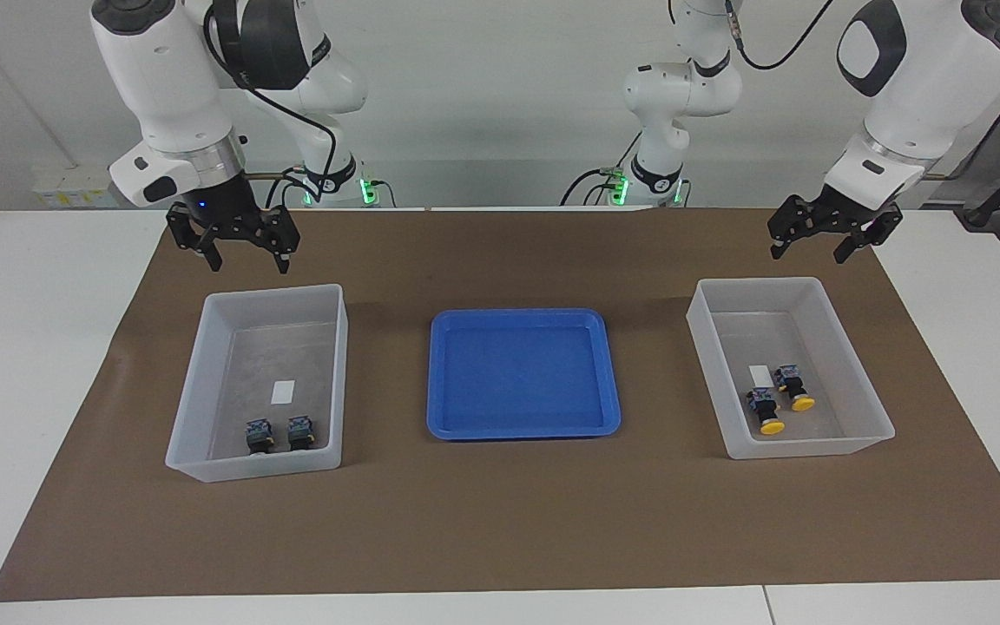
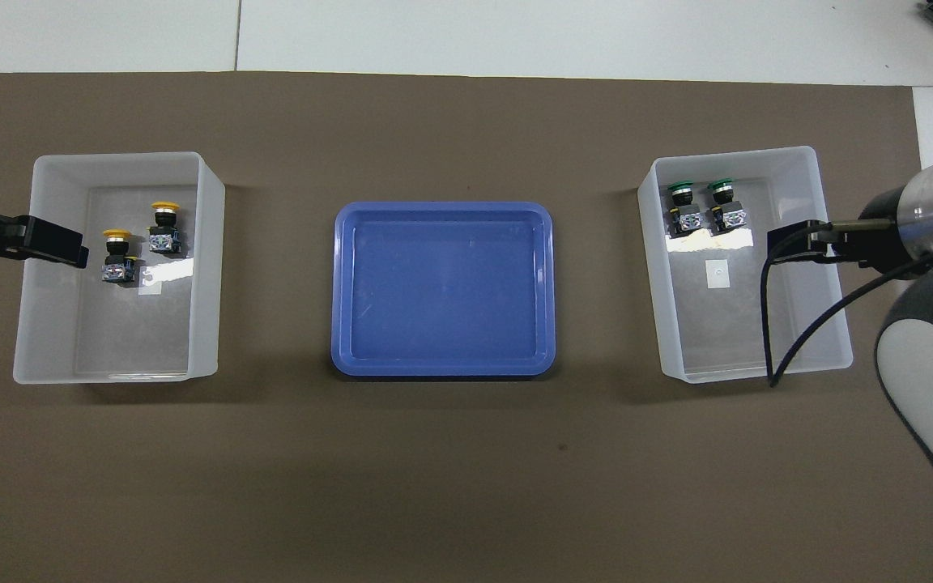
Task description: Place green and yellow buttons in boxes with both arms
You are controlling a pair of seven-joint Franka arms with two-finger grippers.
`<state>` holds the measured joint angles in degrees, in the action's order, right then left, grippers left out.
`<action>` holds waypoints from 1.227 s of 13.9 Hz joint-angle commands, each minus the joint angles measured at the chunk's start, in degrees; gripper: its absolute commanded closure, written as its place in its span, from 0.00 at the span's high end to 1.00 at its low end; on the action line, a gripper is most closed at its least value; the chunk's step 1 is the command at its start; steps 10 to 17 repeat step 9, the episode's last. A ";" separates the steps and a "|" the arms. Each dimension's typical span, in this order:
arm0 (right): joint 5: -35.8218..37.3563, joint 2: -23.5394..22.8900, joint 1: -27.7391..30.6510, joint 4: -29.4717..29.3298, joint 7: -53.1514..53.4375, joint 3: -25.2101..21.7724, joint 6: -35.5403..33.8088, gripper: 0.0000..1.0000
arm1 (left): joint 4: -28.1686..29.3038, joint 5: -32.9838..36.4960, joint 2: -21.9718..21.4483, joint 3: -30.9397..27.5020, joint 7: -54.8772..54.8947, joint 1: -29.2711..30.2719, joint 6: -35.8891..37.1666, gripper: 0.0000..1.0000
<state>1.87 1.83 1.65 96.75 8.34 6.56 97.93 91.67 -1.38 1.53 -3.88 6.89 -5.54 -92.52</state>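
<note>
Two yellow buttons lie in the translucent box toward the left arm's end; they also show in the overhead view. Two green buttons lie side by side in the other box toward the right arm's end, also in the facing view. My left gripper is open and empty, raised over the rim of the yellow buttons' box. My right gripper is open and empty, raised over the rim of the green buttons' box.
A shallow blue tray lies with nothing in it between the two boxes on the brown mat. Each box has a small white sticker on its floor. White table shows around the mat.
</note>
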 commanded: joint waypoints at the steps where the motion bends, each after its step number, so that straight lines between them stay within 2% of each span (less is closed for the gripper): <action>1: -0.38 0.02 -0.16 -4.10 -1.22 0.64 -4.32 1.00 | 2.20 0.85 -1.97 0.11 0.23 0.09 -0.55 1.00; 5: -0.64 -0.33 -0.07 -4.55 -1.31 0.73 -6.87 1.00 | 2.20 0.85 -1.97 0.11 0.23 0.09 -0.55 1.00; 17: -0.64 -0.60 -0.25 -4.02 -0.96 0.82 -7.05 1.00 | 2.20 0.85 -1.97 0.11 0.23 0.09 -0.55 1.00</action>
